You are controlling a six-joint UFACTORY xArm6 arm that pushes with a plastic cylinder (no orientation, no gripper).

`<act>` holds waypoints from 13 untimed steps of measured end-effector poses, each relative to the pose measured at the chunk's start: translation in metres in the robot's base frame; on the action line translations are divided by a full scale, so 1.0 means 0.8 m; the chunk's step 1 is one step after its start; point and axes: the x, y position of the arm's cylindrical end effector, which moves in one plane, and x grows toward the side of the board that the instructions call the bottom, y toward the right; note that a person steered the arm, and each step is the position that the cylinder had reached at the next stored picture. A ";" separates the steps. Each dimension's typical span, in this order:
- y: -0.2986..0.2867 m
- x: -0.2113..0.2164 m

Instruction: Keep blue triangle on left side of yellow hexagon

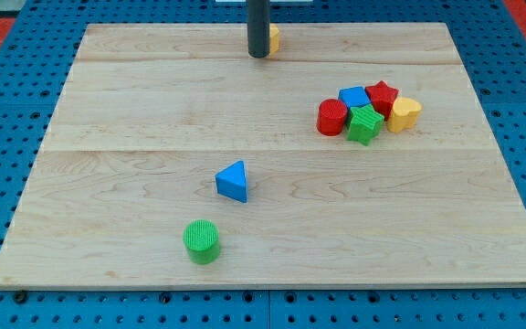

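Currently my tip point(258, 55) is sitting against the yellow hexagon point(273, 38), the blue triangle point(233, 181) lying well below, slightly left; no pincer is showing.

Only a short stretch of my arm shows: a straight, dark grey to black rod, round in section and of even thickness along its visible length. Its surface is smooth and matt, with a faint lighter sheen down one side. My tip point(258, 55) ends bluntly, cut flat. No cables, screws or markings can be made out.
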 end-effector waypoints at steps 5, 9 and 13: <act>-0.018 0.291; -0.056 0.244; -0.070 0.197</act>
